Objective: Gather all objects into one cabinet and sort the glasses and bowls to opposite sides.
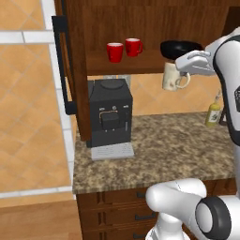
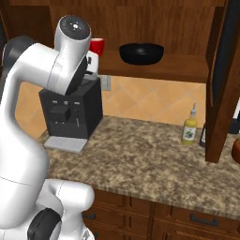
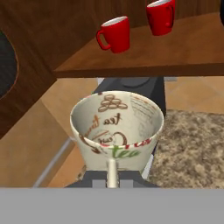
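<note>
While clamped, jaws on cream-white mug (image 1: 171,77)

Even, bright rendered light, soft shadow under shelf, sharp focus, no glare

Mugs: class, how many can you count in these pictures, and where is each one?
3. Two red mugs stand side by side on the cabinet shelf; the cream-white mug hangs in the pincer below the shelf edge. Others may be hidden.
</note>
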Tool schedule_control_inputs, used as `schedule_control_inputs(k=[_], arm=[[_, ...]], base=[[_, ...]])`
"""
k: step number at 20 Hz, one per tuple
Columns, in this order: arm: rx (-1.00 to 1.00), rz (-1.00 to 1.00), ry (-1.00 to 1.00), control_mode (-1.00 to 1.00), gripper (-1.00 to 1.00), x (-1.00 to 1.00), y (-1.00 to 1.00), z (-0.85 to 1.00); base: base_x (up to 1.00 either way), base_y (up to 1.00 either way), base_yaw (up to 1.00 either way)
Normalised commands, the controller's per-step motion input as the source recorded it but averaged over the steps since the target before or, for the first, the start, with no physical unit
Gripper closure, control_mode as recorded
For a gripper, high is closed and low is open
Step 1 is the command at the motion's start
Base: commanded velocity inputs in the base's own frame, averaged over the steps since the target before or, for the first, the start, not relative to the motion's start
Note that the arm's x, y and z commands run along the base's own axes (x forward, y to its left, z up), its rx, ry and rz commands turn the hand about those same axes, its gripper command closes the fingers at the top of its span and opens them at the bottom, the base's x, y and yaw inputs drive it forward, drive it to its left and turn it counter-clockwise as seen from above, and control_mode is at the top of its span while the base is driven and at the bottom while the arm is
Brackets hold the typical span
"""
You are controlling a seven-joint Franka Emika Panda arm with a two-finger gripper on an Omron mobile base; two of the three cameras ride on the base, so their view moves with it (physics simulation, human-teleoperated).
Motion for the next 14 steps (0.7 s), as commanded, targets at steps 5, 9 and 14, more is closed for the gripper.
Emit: schedule_control_inputs(k=[5, 9, 14], arm=[[-0.02, 0.1, -0.08, -1.0, 1.0, 0.34, 0.21, 0.34], [-0.09, 0.16, -0.05, -1.0, 1.0, 0.52, 0.23, -0.01], [-0.06, 0.1, -0.15, -1.0, 1.0, 0.64, 0.08, 0.14]], base=[[0.0, 0.0, 0.0], [0.0, 0.0, 0.0], [0.0, 0.0, 0.0]])
